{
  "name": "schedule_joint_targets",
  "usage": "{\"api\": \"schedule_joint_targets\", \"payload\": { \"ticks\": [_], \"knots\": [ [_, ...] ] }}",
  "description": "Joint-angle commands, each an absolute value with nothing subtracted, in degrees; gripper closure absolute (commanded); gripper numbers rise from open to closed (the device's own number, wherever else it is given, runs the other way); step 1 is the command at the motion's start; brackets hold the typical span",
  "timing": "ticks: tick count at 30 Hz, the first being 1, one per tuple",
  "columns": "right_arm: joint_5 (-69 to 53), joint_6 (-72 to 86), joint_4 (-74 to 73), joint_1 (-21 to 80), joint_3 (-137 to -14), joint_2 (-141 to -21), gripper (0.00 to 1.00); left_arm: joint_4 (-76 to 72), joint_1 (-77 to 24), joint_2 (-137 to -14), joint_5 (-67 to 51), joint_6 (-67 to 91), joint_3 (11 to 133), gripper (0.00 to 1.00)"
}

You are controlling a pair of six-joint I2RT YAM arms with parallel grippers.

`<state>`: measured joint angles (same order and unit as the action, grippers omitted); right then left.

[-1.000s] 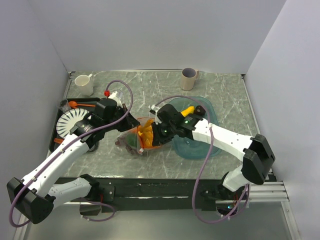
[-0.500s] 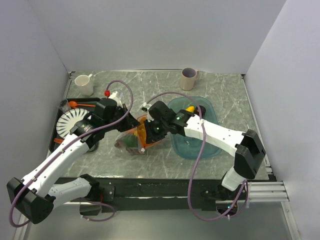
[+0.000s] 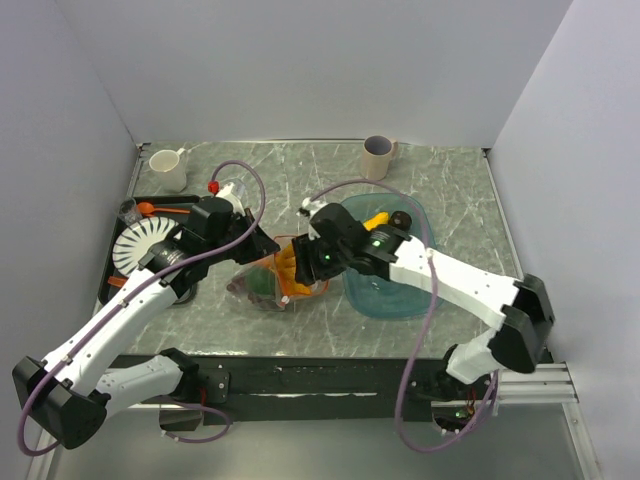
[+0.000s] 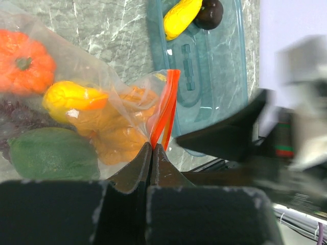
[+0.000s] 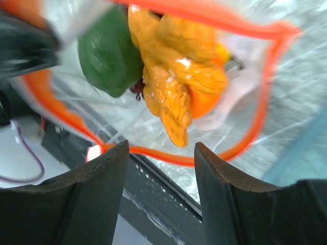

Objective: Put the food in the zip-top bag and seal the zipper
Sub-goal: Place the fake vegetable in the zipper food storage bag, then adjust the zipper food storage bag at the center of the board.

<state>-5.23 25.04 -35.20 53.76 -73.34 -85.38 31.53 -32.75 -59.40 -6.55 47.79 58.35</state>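
Observation:
The zip-top bag lies left of centre with its mouth held up and open. My left gripper is shut on the orange-red zipper at the mouth's edge. Inside the bag are a green fruit, a knobbly orange-yellow piece, an orange pumpkin-like one, a lemon and dark grapes. My right gripper stands open at the mouth, nothing between its fingers; the zipper loop runs behind them. A yellow banana and a dark round fruit lie in the teal tray.
Two cups stand at the back, one white and one grey. A white ribbed plate and an orange spoon sit on a black tray at the left. The teal tray lies right beside the bag.
My right gripper reached into the bag's mouth, opened and let go of the orange-yellow piece, which now lies in the bag. The left gripper has kept hold of the zipper edge.

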Motion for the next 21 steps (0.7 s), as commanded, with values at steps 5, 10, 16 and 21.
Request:
{"api": "schedule_joint_targets", "payload": {
  "ticks": [5,10,16,21],
  "knots": [
    [6.51,36.03,-35.24,50.98,-65.58,-75.5,0.37,29.18,-32.61,-57.3,-6.06,48.16,59.5,0.99],
    [0.97,39.28,-30.87,50.27,-60.04,-76.11,0.37,29.01,-32.61,-57.57,-6.33,48.34,59.42,0.99],
    [0.62,41.04,-27.61,50.36,-58.62,-78.75,0.39,29.62,-32.61,-57.22,-6.15,48.25,59.68,0.99],
    [-2.11,40.25,-27.07,50.19,-60.73,-83.49,0.44,30.06,-32.61,-57.22,-6.07,48.25,60.12,0.99]
  ]
}}
